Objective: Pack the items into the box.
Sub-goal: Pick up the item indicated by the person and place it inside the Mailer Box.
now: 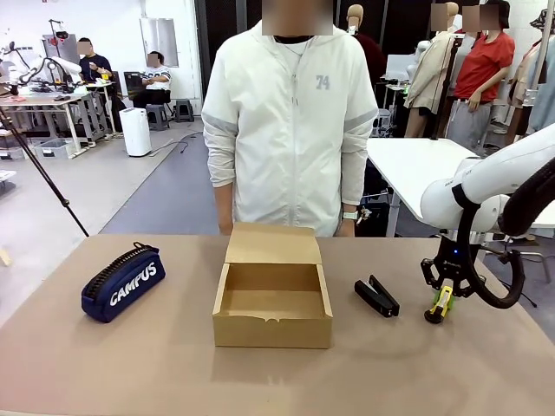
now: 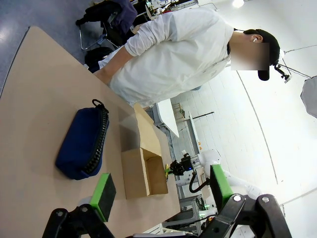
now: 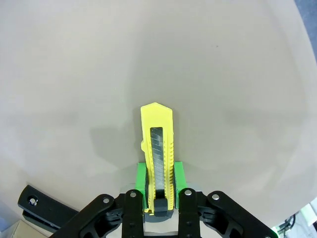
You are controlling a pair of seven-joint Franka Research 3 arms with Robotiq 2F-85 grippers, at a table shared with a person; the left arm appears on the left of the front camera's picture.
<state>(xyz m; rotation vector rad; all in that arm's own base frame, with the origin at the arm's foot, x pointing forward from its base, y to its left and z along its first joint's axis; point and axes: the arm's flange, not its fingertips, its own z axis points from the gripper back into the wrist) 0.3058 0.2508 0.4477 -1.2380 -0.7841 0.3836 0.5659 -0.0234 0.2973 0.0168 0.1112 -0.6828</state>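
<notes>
At the left, the left tool [image 2: 161, 176] is wide open and holds nothing. It hangs over the near left part of the counter [image 1: 104, 364], and the navy pouch [image 1: 123, 282] lies on the counter beyond it, well apart from its pads. The pouch looks almost as long as the box, so I think it may not fit flat if the smaller items are dropped carelessly on the box floor.

In the middle stands the box [image 1: 272, 331], open and empty, with its lid flap [image 1: 272, 243] upright at the far side. A thing brought in too low from the right could strike the right wall and push the light box along the counter.

To the right of the box, the black stapler [image 1: 377, 297] lies between the box and the right tool. A low and direct way to the box could knock it.

At the far right, the right tool [image 1: 442, 303] is closed on the slim yellow cutter [image 3: 157, 131]. The green pads [image 3: 179, 174] press it near the middle of its body, and an end sticks out on either side of them. Even with such a hold, the cutter could turn or slip out during a quick swing. I cannot tell whether its tip touches the counter.
</notes>
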